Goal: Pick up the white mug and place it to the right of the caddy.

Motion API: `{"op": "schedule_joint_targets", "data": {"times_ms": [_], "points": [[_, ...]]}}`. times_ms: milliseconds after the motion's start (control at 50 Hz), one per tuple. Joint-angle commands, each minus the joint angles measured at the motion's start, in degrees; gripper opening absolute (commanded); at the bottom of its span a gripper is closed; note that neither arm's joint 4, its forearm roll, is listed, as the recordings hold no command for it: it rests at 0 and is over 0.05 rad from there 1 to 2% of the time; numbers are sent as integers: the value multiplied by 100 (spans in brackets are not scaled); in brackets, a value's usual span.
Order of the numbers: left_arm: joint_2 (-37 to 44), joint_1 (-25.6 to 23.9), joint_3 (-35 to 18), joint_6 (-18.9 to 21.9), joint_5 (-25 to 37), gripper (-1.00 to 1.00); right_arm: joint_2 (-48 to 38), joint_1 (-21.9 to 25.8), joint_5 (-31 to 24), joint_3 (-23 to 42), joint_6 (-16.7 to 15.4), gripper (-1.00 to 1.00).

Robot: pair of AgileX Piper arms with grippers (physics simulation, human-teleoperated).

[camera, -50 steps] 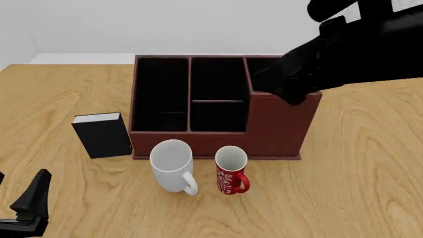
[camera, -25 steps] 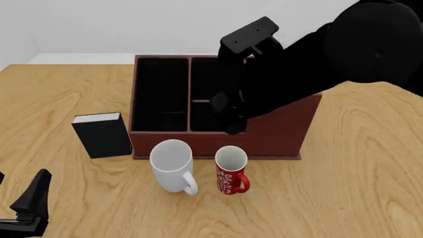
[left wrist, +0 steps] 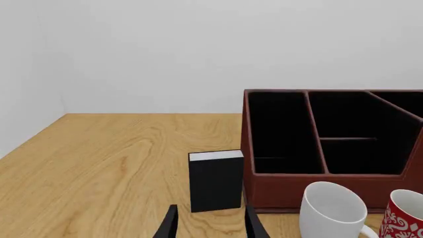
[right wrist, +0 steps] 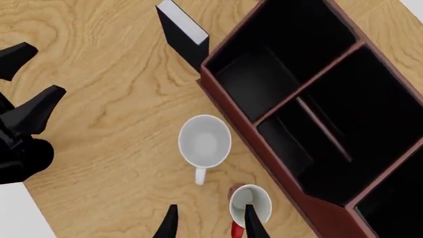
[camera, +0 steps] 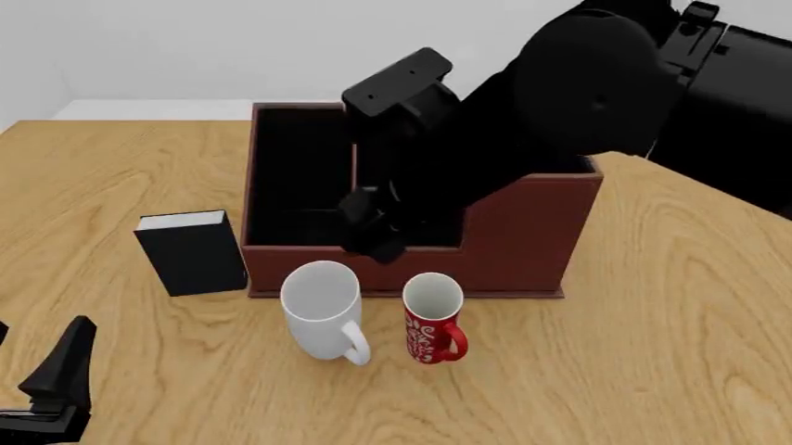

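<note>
Left gripper [camera: 56, 389]: seen low at the near left corner of the table [camera: 669, 306], well apart from every object; its two fingers are parted with nothing between them.
Black box [camera: 192, 250]: stood upright just left of the caddy's near left corner, white page edge on top.
Caddy [camera: 526, 236]: large reddish-brown organiser with black-lined compartments, set at the middle of the table; much of it is covered by the right arm in the front view.
White mug [camera: 322, 308]: plain glossy white, stood upright with its mouth facing up, just near of the caddy's front wall, left of the red mug and close beside it without touching.
White mug handle: pointed toward the near side, slightly rightward.
Red mug [camera: 432, 317]: white-patterned, upright, slightly smaller, handle toward the near right.
Right gripper [right wrist: 209, 224]: held above the caddy's near edge, looking down on both mugs; fingers parted, empty.
</note>
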State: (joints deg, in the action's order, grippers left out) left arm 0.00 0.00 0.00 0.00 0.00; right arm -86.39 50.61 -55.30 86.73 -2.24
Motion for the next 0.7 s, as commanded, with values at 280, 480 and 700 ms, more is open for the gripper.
{"op": "schedule_joint_targets", "data": {"times_ms": [280,480,700], "points": [[0,0,0,0,0,100,-828,650,114,551,277,100],[0,0,0,0,0,100,-1021,818,221,551,539,100],[0,0,0,0,0,100,-1001,855,403,270,767,100]]}}
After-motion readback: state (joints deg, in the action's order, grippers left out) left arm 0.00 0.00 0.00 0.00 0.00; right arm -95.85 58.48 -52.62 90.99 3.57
